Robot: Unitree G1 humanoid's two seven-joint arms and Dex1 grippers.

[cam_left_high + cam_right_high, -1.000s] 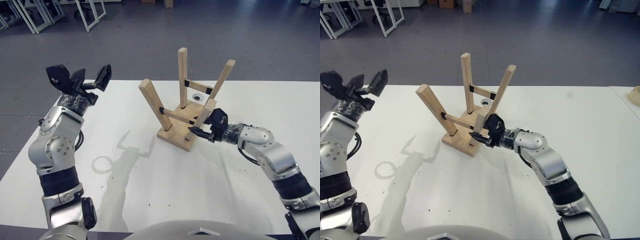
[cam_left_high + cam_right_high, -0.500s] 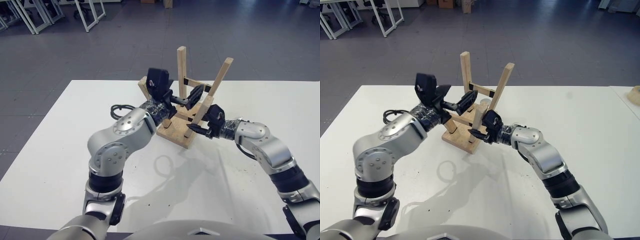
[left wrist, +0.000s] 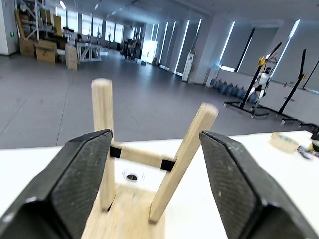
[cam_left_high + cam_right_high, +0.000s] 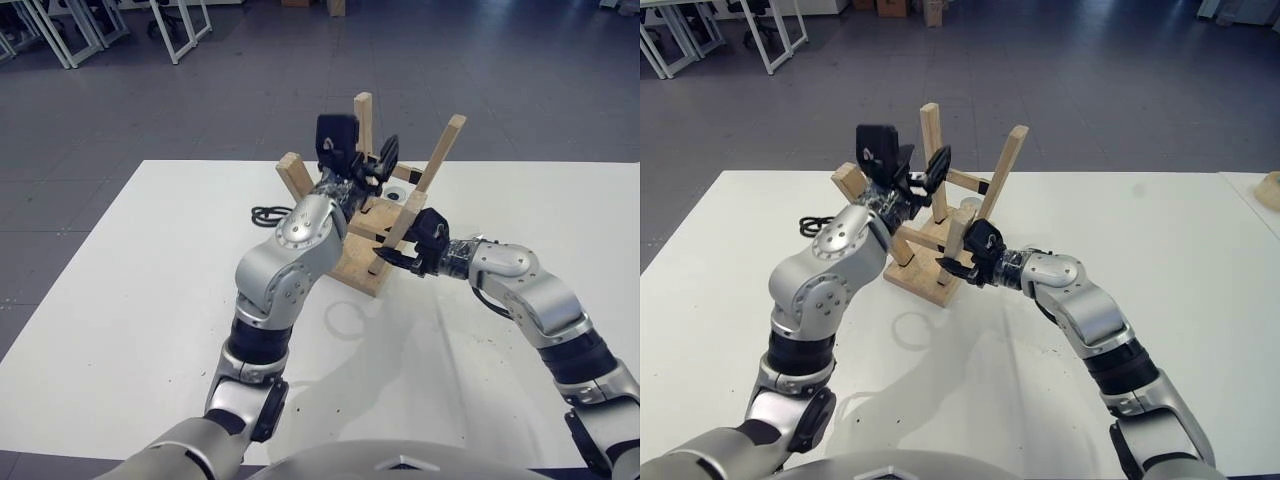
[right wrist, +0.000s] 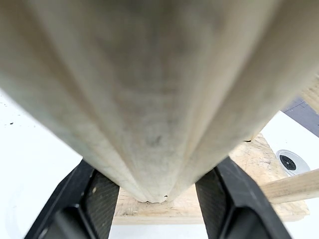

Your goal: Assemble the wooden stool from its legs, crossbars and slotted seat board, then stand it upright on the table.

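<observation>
Right tool [image 4: 389,260] around stool leg [image 4: 405,222]

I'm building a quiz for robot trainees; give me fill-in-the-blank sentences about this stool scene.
The stool rests on its seat board with its legs pointing ___.
The right gripper has its jaws shut on one stool ___.
The left gripper holds its jaws ___ in front of a crossbar.
Missing words: up; leg; open.

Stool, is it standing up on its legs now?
No, the stool sits upside down on the table with its legs pointing up.
</observation>
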